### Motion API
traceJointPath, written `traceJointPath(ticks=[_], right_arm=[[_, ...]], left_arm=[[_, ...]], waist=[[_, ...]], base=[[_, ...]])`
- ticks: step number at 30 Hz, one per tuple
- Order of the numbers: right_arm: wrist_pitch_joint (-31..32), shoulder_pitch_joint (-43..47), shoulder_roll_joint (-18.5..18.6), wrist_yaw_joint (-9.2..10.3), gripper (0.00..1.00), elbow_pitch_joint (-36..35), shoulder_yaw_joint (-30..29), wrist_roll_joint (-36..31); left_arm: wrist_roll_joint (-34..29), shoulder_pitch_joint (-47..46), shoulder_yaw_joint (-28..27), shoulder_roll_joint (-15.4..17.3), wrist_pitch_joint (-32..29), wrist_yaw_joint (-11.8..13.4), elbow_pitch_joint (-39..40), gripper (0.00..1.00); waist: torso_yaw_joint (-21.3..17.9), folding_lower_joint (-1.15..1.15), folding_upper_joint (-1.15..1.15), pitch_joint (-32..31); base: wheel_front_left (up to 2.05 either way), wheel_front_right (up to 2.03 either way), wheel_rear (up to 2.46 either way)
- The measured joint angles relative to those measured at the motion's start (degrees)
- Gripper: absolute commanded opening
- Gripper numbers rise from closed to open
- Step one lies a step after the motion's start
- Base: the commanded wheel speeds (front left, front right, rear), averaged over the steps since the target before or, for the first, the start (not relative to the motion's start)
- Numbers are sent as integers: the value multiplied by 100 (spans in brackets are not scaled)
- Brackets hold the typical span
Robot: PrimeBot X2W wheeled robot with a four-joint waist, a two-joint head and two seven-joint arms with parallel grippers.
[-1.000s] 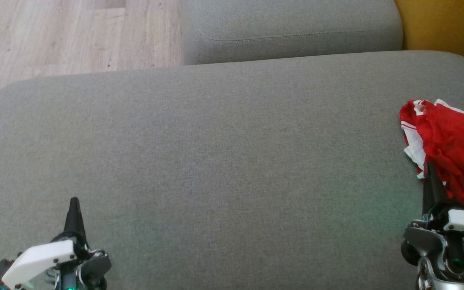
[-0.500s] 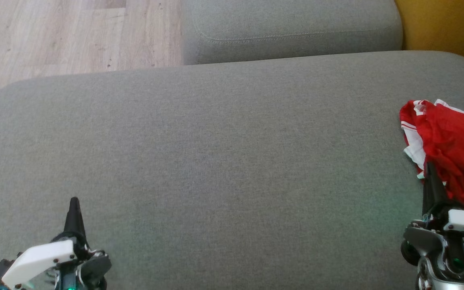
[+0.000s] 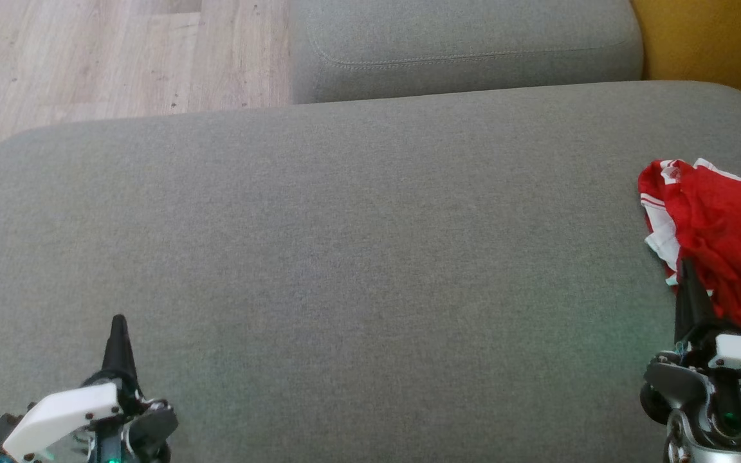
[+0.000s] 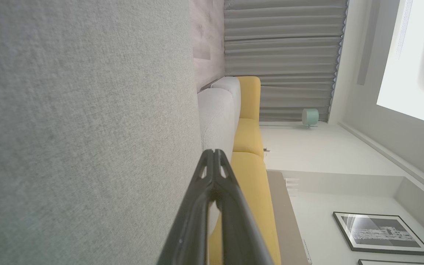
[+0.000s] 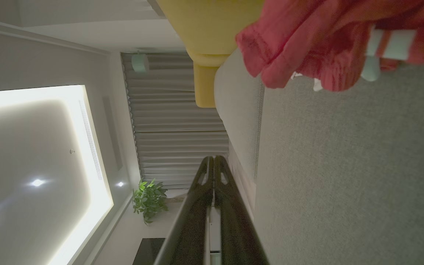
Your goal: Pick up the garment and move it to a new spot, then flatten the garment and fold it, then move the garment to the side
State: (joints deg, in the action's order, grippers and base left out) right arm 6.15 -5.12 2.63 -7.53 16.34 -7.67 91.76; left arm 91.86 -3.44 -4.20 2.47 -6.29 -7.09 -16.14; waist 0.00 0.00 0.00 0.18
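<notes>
The garment [image 3: 721, 231] is a crumpled red cloth with white stripes, lying at the right edge of the grey cushion [image 3: 357, 257]. My right gripper [image 3: 687, 265] is shut and empty, its tip just at the garment's near-left edge; whether it touches the cloth I cannot tell. In the right wrist view the garment [image 5: 329, 40] hangs across the top, apart from my right gripper [image 5: 214, 159]. My left gripper [image 3: 118, 319] is shut and empty at the lower left, over bare cushion. The left wrist view shows its closed fingers [image 4: 215, 151] along the cushion [image 4: 87, 129].
A second grey cushion [image 3: 467, 45] lies beyond the big one. Wooden floor [image 3: 107, 58] is at the upper left, past the cushion's far edge. A yellow sofa part [image 3: 711, 38] stands at the upper right.
</notes>
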Motion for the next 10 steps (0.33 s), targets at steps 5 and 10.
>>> traceJointPath(ticks=[5,10], right_arm=[[0,0,0,0,0,0,0,0],[0,0,0,0,0,0,0,0]], left_arm=[[0,0,0,0,-1,0,0,0],[0,0,0,0,-1,0,0,0]], waist=[[0,0,0,0],[0,0,0,0]], base=[[0,0,0],[0,0,0]])
